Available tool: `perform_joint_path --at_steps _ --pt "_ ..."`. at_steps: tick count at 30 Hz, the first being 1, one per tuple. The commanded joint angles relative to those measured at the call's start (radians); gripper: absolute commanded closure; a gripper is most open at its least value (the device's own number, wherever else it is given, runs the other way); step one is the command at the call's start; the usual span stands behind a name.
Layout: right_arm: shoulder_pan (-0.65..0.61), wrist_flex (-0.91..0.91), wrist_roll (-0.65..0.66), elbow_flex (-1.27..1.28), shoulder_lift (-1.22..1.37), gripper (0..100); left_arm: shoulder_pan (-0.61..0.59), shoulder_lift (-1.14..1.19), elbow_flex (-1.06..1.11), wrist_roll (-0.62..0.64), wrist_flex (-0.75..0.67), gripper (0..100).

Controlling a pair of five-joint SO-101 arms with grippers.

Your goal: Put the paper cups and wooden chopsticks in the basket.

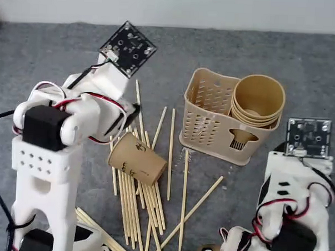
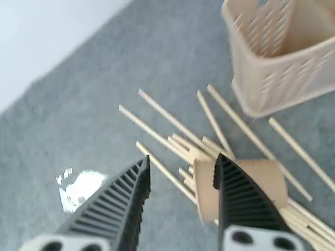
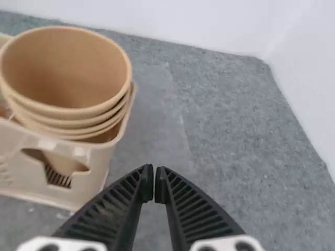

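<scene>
Left gripper (image 2: 181, 158) hangs open over the tipped paper cup (image 2: 267, 180) at lower centre, so I reckon lowering and pinching its rim comes next.

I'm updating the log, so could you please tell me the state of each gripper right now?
Left gripper: open, holding nothing.
Right gripper: closed, holding nothing.

stacked cups (image 1: 259, 99) in basket (image 1: 207, 113); 1 cup (image 1: 137, 157) atop chopsticks (image 1: 131, 206)
</scene>
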Motion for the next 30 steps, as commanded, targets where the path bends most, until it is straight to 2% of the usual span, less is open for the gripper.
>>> perform_joint_path --at_steps 1,9,14,20,30 --pt "-0.104 0.102 0.046 -0.012 -0.01 95.8 -0.107 -0.029 0.071 -0.06 -0.017 80" --pt "-0.404 0.234 0.048 -0.006 -0.007 95.8 -0.29 -0.029 0.335 -0.167 -0.221 80" --pt "-0.49 0.226 0.048 0.057 0.035 95.8 -0.324 -0.029 0.493 -0.193 -0.354 80" --pt "-0.519 0.226 0.048 0.094 0.116 95.8 -0.279 -0.029 0.661 -0.198 -0.45 80" --pt "-0.513 0.236 0.054 0.094 0.124 95.8 -0.114 -0.035 0.78 -0.195 -0.422 80"
